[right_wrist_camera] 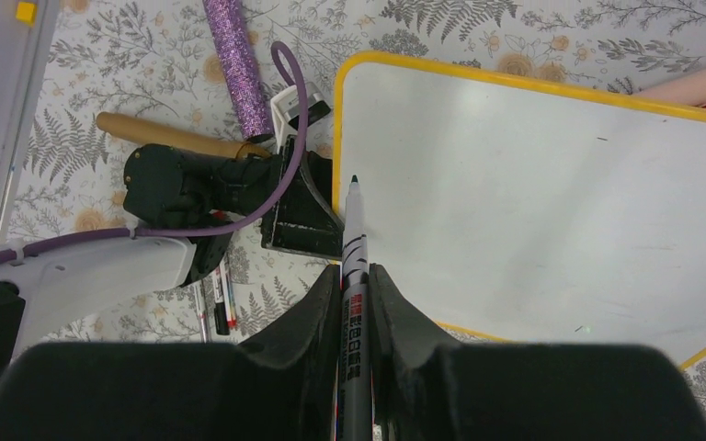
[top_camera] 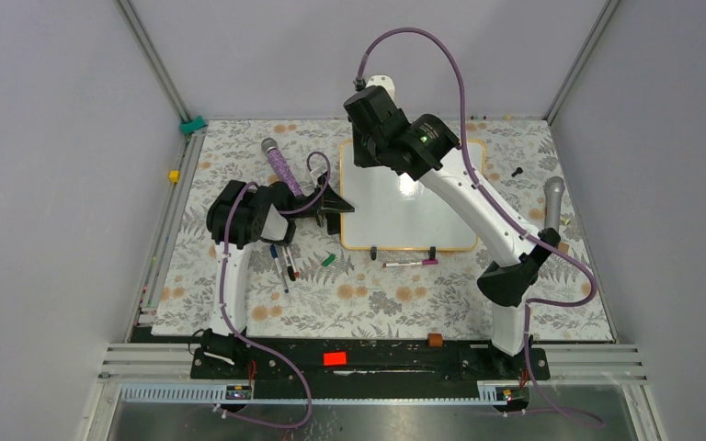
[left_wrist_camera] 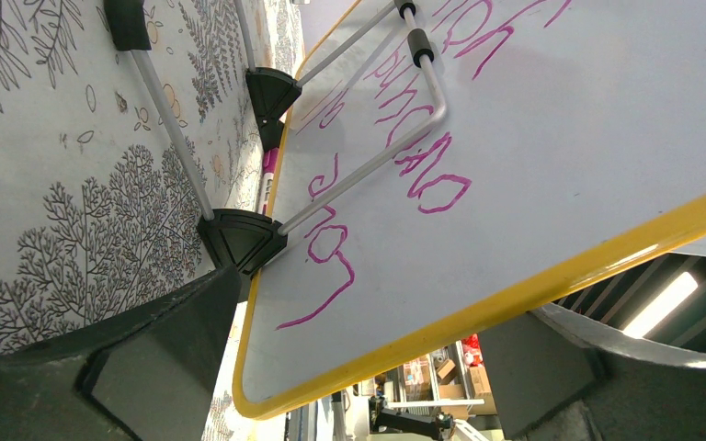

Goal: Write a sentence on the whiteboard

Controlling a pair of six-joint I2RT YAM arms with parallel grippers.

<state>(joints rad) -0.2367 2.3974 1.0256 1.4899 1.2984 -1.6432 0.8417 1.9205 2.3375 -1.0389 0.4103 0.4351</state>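
The whiteboard (top_camera: 404, 216) lies tilted on its stand mid-table, and its upper face (right_wrist_camera: 561, 211) is blank. No green sentence shows. Its underside (left_wrist_camera: 533, 165) carries magenta writing. My right gripper (right_wrist_camera: 354, 285) is shut on a grey marker (right_wrist_camera: 353, 230). The marker's dark tip hangs just over the board's left edge; I cannot tell if it touches. In the top view the right gripper (top_camera: 365, 156) hovers over the board's far-left corner. My left gripper (left_wrist_camera: 358, 386) is open at the board's left edge (top_camera: 338, 204), with a yellow-framed corner between its jaws.
A purple glitter microphone (top_camera: 280, 165) and a wooden stick (right_wrist_camera: 165, 138) lie left of the board. Loose markers (top_camera: 282, 265), a green cap (top_camera: 328, 260) and a magenta marker (top_camera: 411, 263) lie in front. A grey microphone (top_camera: 552, 202) lies at the right.
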